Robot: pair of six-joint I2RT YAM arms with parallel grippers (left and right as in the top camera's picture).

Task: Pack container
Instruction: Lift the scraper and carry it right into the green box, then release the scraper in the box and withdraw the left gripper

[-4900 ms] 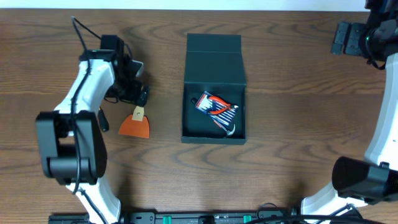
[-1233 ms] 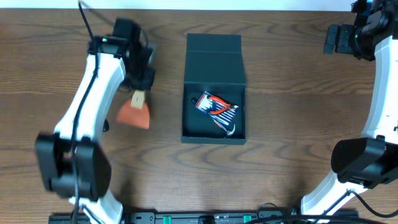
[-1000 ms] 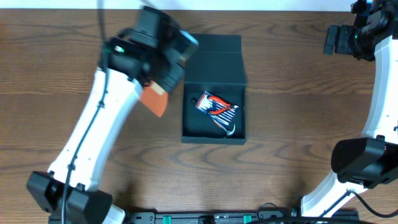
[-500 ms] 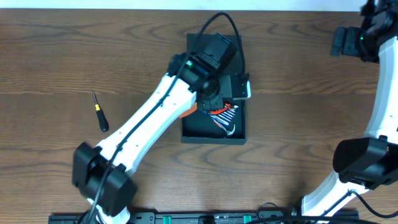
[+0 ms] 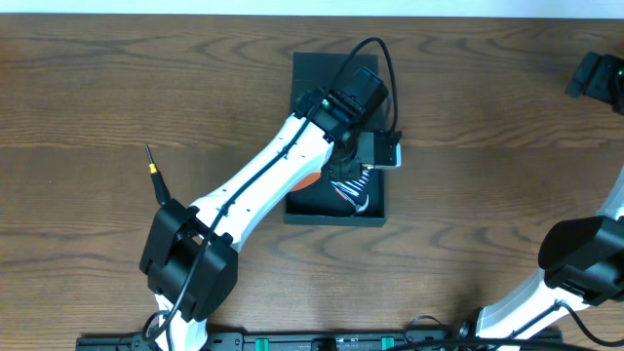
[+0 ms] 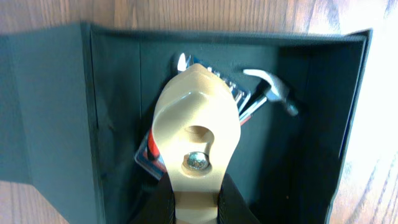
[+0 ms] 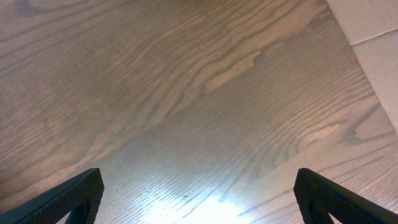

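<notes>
A brown wood-grain table (image 5: 97, 78) is seen all round, with heavy grain and a bit of glare picked up in the right wrist view. A pale strip (image 7: 373, 37) is caught past the table's edge, probably floor or wall, hard to call from that angle.

The dark teal container (image 5: 336, 68) is parked at the middle of the table, lid flap laid open toward the far side. A hammer (image 6: 273, 93) and some red-handled bits can be made out on its floor. A small screwdriver (image 5: 155, 175) is left lying on the wood well off to the left.

The left gripper (image 6: 196, 208) is clamped tight on the tan handle of the scraper (image 6: 196, 137), which is held above the container's open well. The right gripper (image 7: 199, 205) is held with jaws wide apart over bare wood at the far right, nothing in it.

Compared with about five seconds back: the scraper was lying on the table left of the container, and it's since been lifted and swung across. The right arm has been pulled further toward the edge.
</notes>
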